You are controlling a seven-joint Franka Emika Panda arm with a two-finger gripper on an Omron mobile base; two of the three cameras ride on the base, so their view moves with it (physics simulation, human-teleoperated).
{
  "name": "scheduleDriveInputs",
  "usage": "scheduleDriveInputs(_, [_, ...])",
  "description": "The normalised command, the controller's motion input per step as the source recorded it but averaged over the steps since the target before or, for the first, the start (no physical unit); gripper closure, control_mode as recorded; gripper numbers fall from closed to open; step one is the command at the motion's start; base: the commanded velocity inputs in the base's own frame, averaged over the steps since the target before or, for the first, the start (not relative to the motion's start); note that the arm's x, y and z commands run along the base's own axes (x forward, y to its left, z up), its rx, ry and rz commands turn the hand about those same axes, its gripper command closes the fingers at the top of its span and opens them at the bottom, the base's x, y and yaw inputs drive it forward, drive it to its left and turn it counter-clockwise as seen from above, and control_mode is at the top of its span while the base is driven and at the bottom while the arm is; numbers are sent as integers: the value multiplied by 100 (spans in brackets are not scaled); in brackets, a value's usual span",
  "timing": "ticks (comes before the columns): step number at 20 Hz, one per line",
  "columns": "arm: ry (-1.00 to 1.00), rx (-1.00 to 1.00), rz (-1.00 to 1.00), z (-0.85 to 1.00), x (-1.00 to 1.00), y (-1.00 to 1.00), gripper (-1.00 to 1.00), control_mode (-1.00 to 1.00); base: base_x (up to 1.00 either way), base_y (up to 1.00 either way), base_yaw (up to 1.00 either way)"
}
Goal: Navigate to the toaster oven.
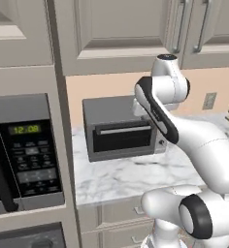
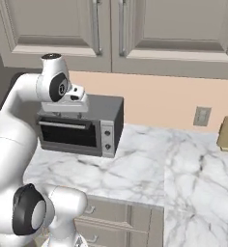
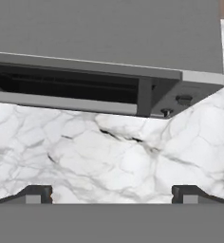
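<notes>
Hand view: toaster oven (image 3: 104, 33) cut off at left, spread empty jaws over counter (image 3: 109, 156).

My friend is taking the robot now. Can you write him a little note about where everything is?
Pincer: open, holding nothing, hanging above the marble counter just in front of the toaster oven.
Toaster oven: on the counter against the wall, door shut, right of the built-in microwave.
Done: the base looks parked facing the oven.
Left: probably nothing, maybe a small nudge closer.

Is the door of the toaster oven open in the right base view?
No, the toaster oven has its dark glass door shut flat, with the silver bar handle across its top.
</notes>
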Motion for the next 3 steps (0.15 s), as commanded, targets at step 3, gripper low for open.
scheduleDriveInputs(3, [0, 0, 0, 0, 0, 0, -100, 100, 63, 9, -1])
